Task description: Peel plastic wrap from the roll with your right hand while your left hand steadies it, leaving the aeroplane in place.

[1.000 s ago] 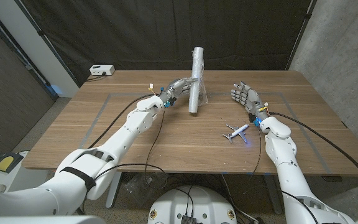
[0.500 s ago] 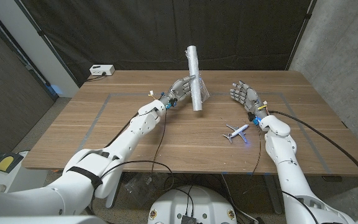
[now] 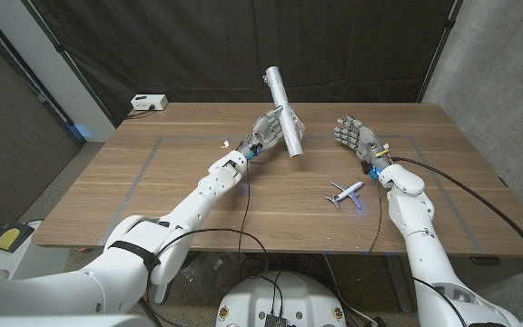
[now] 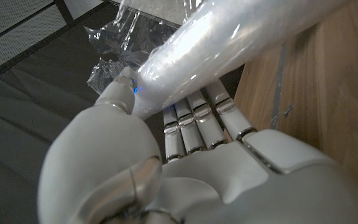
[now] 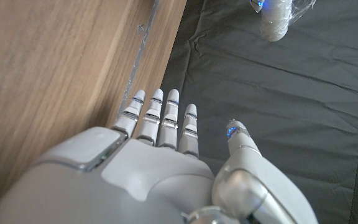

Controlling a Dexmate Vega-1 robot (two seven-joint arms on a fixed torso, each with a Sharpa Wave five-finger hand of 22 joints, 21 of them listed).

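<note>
Left hand [image 3: 267, 128] grips the plastic wrap roll [image 3: 282, 112] around its lower half, fingers curled about the tube, thumb on the opposite side; the left wrist view confirms the clasp, fingers [image 4: 194, 121] under the roll [image 4: 222, 43] and thumb tip against it. Roll is lifted clear of the wooden table [image 3: 198, 195], tilted, its top end leaning toward 11 o'clock, bottom end toward 5 o'clock. A loose flap of clear film [image 4: 114, 50] hangs crumpled off the roll by the thumb. Right hand [image 3: 356, 139] stands at the roll's 3 o'clock, well apart from it, fingers spread and pointing up, holding nothing; right wrist view shows its fingers [image 5: 160, 121] straight and parted. Toy aeroplane [image 3: 346, 193] lies on the table at 5 o'clock from the roll, near the right wrist, not touched by either hand.
</note>
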